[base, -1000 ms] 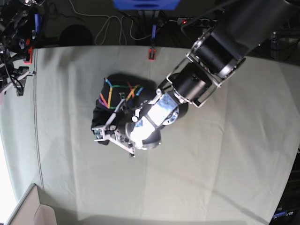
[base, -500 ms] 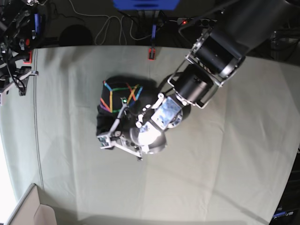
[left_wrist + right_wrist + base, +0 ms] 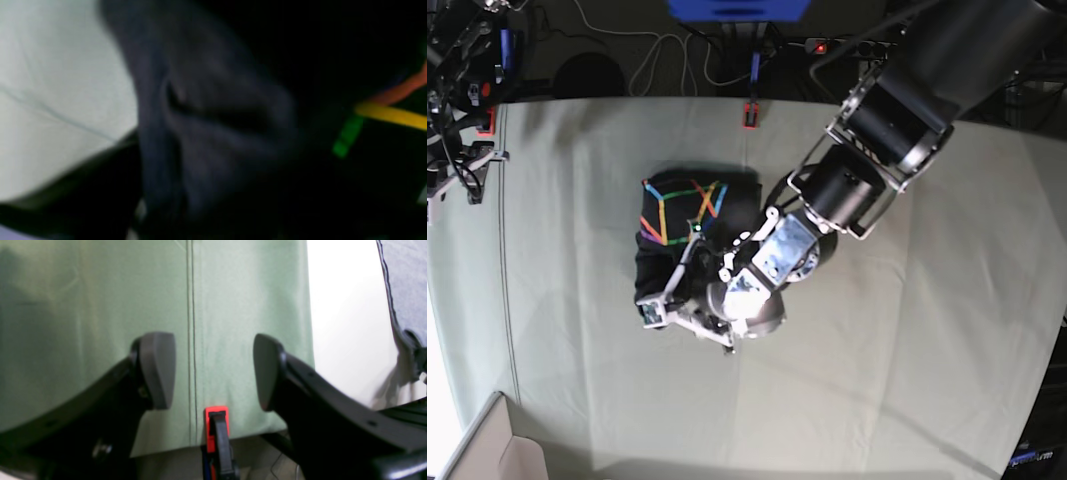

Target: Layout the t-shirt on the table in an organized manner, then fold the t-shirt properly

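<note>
1. Black cotton t-shirt with a rainbow line graphic [image 3: 682, 225]: folded into a compact bundle, left of centre in the base view, on the pale grey-green cloth-covered table [image 3: 907, 340].
2. Left gripper [image 3: 689, 325]: low at the bundle's lower edge. Wrist view is mostly blurred dark cloth; cannot tell how its jaws stand or whether cloth is held.
3. Right gripper [image 3: 213, 370]: jaws apart, nothing between them, above the table's edge near a red clamp [image 3: 216, 426].

Black t-shirt [image 3: 689, 215] folded into a compact bundle, rainbow graphic up; mid grey-green table [image 3: 907, 340].
</note>
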`<state>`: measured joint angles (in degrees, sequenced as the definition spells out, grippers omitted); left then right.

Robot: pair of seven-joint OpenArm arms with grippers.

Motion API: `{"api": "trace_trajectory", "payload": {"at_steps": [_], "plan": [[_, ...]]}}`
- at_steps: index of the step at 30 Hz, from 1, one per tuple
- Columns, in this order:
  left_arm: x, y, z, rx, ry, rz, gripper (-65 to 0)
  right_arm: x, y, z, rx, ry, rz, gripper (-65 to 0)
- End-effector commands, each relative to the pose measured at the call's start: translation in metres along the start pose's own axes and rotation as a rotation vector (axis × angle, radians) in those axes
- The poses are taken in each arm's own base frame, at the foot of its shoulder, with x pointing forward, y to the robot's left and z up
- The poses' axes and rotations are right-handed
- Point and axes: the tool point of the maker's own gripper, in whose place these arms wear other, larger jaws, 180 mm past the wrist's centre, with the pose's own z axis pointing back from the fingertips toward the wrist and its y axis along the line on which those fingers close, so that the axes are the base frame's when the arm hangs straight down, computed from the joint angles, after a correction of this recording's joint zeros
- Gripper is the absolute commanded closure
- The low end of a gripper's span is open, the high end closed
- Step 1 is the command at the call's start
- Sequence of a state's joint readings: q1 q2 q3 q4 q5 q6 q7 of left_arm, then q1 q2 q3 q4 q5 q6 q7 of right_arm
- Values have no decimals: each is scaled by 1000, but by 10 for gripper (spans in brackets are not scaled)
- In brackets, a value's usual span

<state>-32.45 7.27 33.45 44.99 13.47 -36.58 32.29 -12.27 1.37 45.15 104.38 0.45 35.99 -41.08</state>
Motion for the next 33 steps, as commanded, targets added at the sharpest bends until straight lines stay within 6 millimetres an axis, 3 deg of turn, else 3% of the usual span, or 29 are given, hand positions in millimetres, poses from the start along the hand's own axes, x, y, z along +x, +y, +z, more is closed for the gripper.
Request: {"api": "trace_trajectory", "payload": {"at_steps": [1,4,7,16,21,24,28,31,33], "plan": [[26,23,11,49,-57,-20,-388,11,-2,4,-7,-45,-1,-370],[31,34,16,67,-57,-32,-519,11,0,4,-3,-43,-1,-370],[39,39,19,79,-71,-44,-583,8,3,4,0,-40,-13,-370],[60,57,37,129,-129,-50,-590,8,3,4,1,-44,-17,-370],[75,87,71,217,-284,111,-590,16,6,3,8,-66,-13,-366],[73,109,103,310,-379,208,-589,37,15,11,42,-122,54,-303],[18,132,147,454,-366,389,-533,73,39,23,70,-217,97,-138],[-42,143,179,564,-310,513,-407,91,63,22,120,-264,92,-15],[-80,142,196,621,-263,582,-302,98,83,21,169,-280,98,0]]}}
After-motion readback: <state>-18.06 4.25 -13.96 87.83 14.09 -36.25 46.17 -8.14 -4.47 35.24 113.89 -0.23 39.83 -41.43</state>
